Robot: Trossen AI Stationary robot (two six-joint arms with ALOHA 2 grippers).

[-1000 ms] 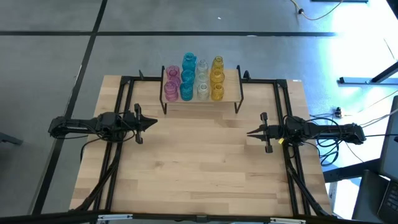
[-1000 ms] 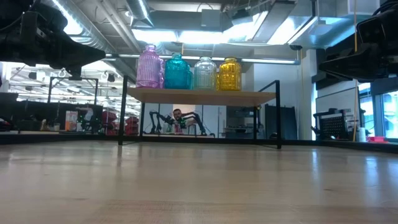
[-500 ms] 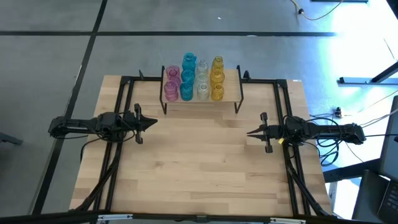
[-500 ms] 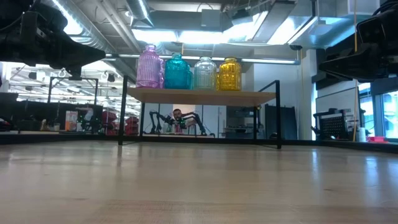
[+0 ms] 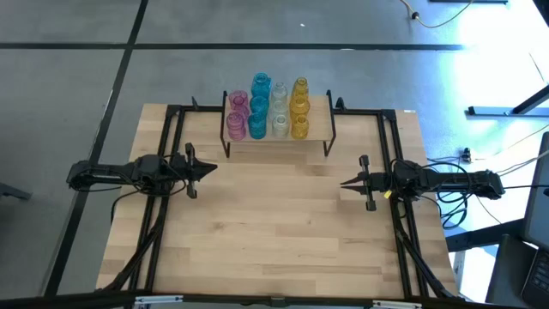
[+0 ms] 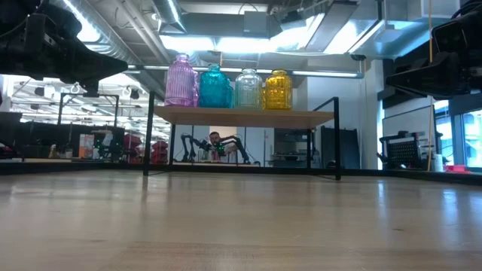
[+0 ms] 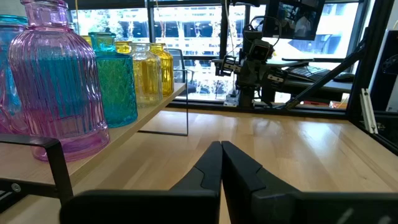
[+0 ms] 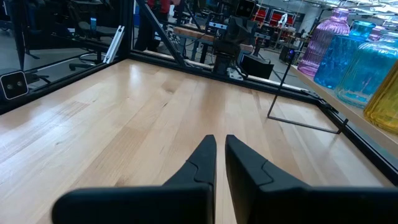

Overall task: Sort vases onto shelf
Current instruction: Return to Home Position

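The vases (image 5: 268,107) stand upright on their bases in rows of pink, teal, clear and amber on the shelf (image 5: 279,134), a light-wood board on black legs at the table's far middle. From table height the front four vases (image 6: 228,87) show on the shelf (image 6: 241,115). My left gripper (image 5: 212,168) hovers level over the table's left side, shut and holding nothing, pointing right. My right gripper (image 5: 345,182) hovers level at the right side, shut and holding nothing, pointing left. The left wrist view shows the pink vase (image 7: 55,74) closest, and the right wrist view shows teal vases (image 8: 360,59).
A black metal frame (image 5: 171,137) runs along the table's left, right and far edges. Bare wooden tabletop (image 5: 274,223) lies between the two arms and toward the near edge. Cables trail off the right side (image 5: 480,159).
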